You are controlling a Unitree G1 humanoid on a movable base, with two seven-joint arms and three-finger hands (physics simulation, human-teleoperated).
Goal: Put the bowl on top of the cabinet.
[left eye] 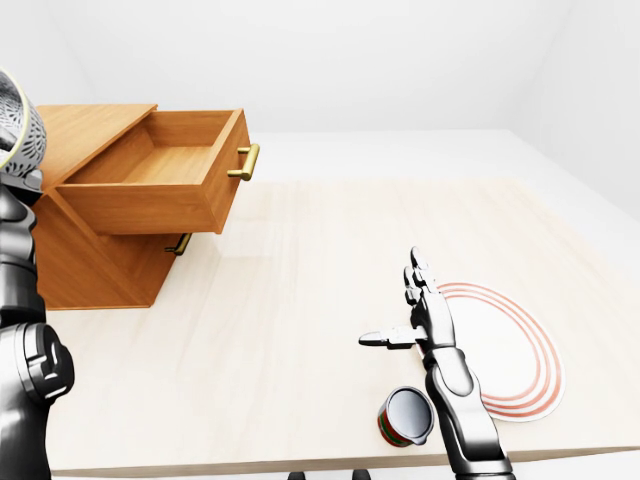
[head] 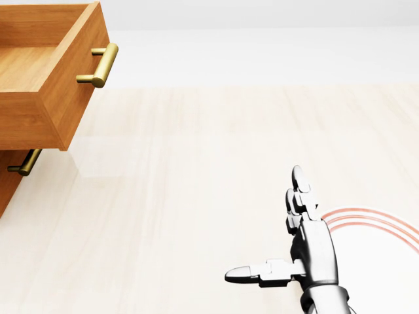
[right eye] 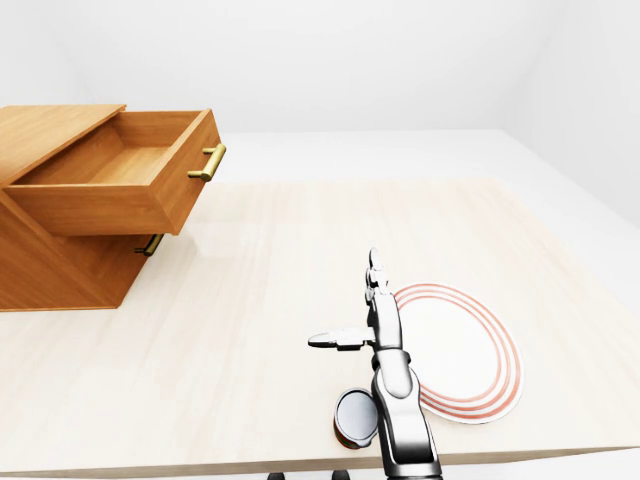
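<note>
In the left-eye view a grey patterned bowl (left eye: 18, 125) with a pale green rim is raised at the left edge, cut off by the frame. My left hand (left eye: 18, 185) holds it from below, its fingers mostly hidden. The bowl hangs beside the top left corner of the wooden cabinet (left eye: 90, 270), level with the flat cabinet top (left eye: 85, 125). The cabinet's upper drawer (left eye: 150, 190) is pulled out and shows nothing inside. My right hand (left eye: 395, 300) hovers over the table, open, fingers straight and thumb pointing left, holding nothing.
A white plate (left eye: 515, 350) with red rings lies to the right of my right hand. A small red and green cup (left eye: 405, 417) stands upright near the bottom edge of the light wooden table (left eye: 280, 330). Brass handles (left eye: 245, 162) stick out from the drawers.
</note>
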